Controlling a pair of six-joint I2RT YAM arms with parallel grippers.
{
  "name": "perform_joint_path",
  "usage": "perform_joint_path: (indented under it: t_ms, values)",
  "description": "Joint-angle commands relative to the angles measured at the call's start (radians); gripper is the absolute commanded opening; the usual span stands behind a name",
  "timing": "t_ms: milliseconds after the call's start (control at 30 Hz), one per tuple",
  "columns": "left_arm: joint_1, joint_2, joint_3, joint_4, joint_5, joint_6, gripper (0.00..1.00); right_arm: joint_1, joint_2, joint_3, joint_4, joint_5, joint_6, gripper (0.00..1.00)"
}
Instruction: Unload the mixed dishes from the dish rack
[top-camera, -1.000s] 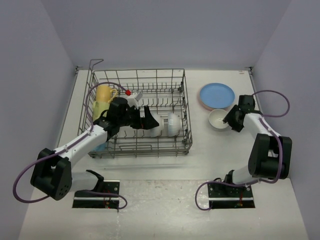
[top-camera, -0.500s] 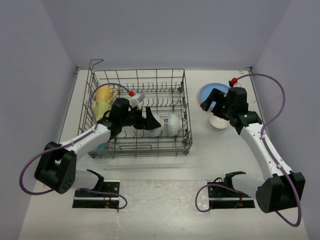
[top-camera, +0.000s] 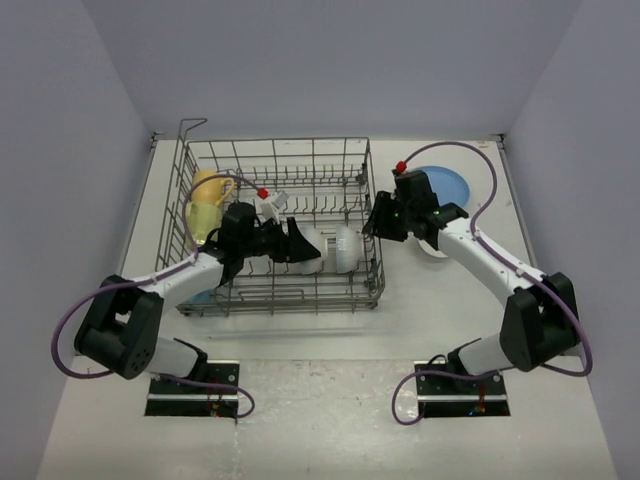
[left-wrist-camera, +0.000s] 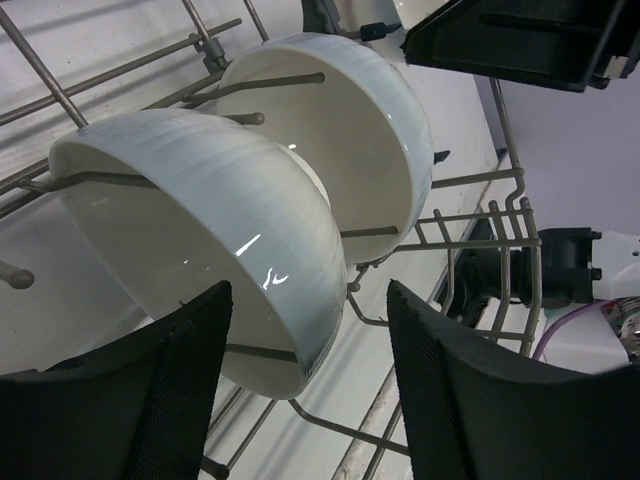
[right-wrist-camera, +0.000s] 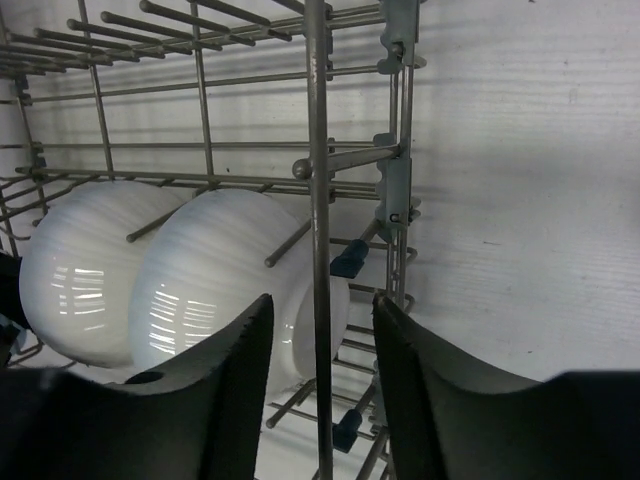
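The grey wire dish rack (top-camera: 372, 200) holds two white bowls on edge, one (top-camera: 312, 252) beside the other (top-camera: 347, 248). A yellow mug (top-camera: 205, 190) and a light-blue mug (top-camera: 200, 295) sit at its left end. My left gripper (top-camera: 292, 244) is open inside the rack. In the left wrist view (left-wrist-camera: 310, 385) the rim of the nearer bowl (left-wrist-camera: 200, 230) lies between its fingers, with the second bowl (left-wrist-camera: 345, 140) behind. My right gripper (top-camera: 376, 222) is open at the rack's right wall. In the right wrist view (right-wrist-camera: 315, 390) an upright rack wire (right-wrist-camera: 318, 200) stands between its fingers, with a bowl (right-wrist-camera: 235, 275) behind.
A blue plate (top-camera: 445, 183) lies on another plate on the table right of the rack. A third white bowl (top-camera: 432, 247) stands in front of it, partly hidden by my right arm. The grey walls close in at the back and sides.
My right arm has swung left from the bowl on the table to the rack's right wall, gripper open. My left gripper has stayed at the nearer bowl.
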Motion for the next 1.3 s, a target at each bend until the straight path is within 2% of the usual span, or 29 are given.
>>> perform_joint_path:
  t_ms: [0,67,100,233,367,567,767,900,1067,1133,1267]
  values:
    - [0.018,0.025,-0.022,0.164,0.078,-0.052,0.64,0.012,0.023,0.047,0.015,-0.002,0.025,0.44]
    - [0.019,0.039,-0.022,0.193,0.095,-0.060,0.54,0.015,0.034,0.042,0.011,0.004,0.031,0.32]
    - [0.021,0.045,-0.025,0.212,0.119,-0.072,0.51,0.015,0.042,0.039,0.009,0.013,0.036,0.29]
    - [0.029,0.088,-0.043,0.354,0.190,-0.130,0.32,0.015,0.051,0.027,0.001,0.016,0.047,0.26]
    - [0.036,0.103,-0.065,0.431,0.228,-0.184,0.00,0.017,0.054,0.018,-0.006,0.033,0.053,0.24]
    - [0.050,0.040,-0.102,0.545,0.248,-0.252,0.00,0.017,0.062,0.013,-0.028,0.070,0.077,0.19]
    - [0.058,-0.131,-0.057,0.543,0.273,-0.243,0.00,0.017,0.065,0.006,-0.032,0.091,0.096,0.15]
    - [0.058,-0.203,-0.034,0.606,0.261,-0.278,0.00,0.017,0.074,0.002,-0.031,0.102,0.106,0.15]
    - [0.059,-0.253,0.081,0.522,0.262,-0.215,0.00,0.017,0.086,0.002,-0.032,0.105,0.122,0.12]
    - [0.059,-0.265,0.113,0.488,0.253,-0.174,0.00,0.017,0.091,-0.001,-0.034,0.111,0.129,0.00]
    - [0.061,-0.282,0.116,0.462,0.210,-0.160,0.00,0.017,0.077,-0.028,-0.028,0.122,0.155,0.00]
